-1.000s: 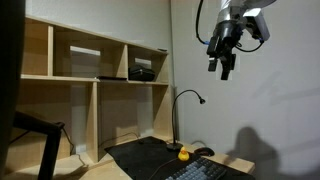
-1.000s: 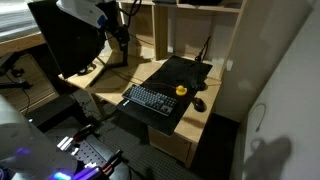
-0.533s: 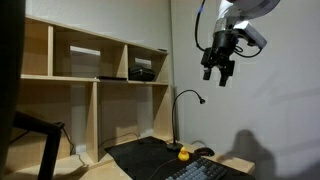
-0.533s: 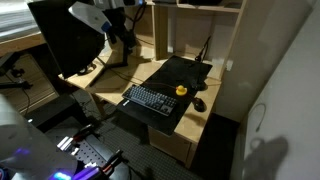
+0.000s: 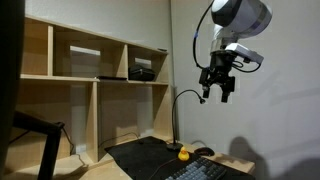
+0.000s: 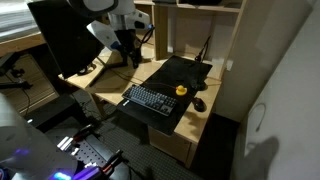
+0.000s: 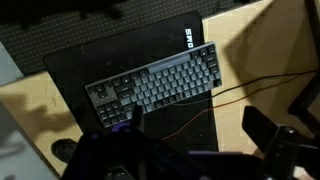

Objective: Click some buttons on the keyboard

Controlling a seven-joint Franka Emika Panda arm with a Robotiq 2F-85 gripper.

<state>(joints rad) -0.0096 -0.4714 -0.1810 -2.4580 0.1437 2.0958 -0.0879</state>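
The dark grey keyboard [image 7: 155, 85] lies on a black desk mat [image 7: 120, 55], and its rows of small keys [image 7: 170, 80] show in the wrist view. It also shows in both exterior views [image 6: 152, 100] [image 5: 205, 170]. My gripper [image 7: 195, 130] is open and empty, its two dark fingers [image 7: 265, 125] wide apart. It hangs high above the desk in both exterior views [image 5: 216, 85] [image 6: 128, 50], well clear of the keyboard.
A small yellow object [image 6: 182, 90] and a black mouse [image 6: 199, 104] sit beside the keyboard. A gooseneck lamp [image 5: 175, 146] stands behind it. Wooden shelves [image 5: 90, 70] line the back. A monitor [image 6: 65, 35] stands at one side. A thin cable [image 7: 240, 90] crosses the wooden desktop.
The gripper has come down and turned, moving closer over the desk. The keyboard and other objects have not moved.
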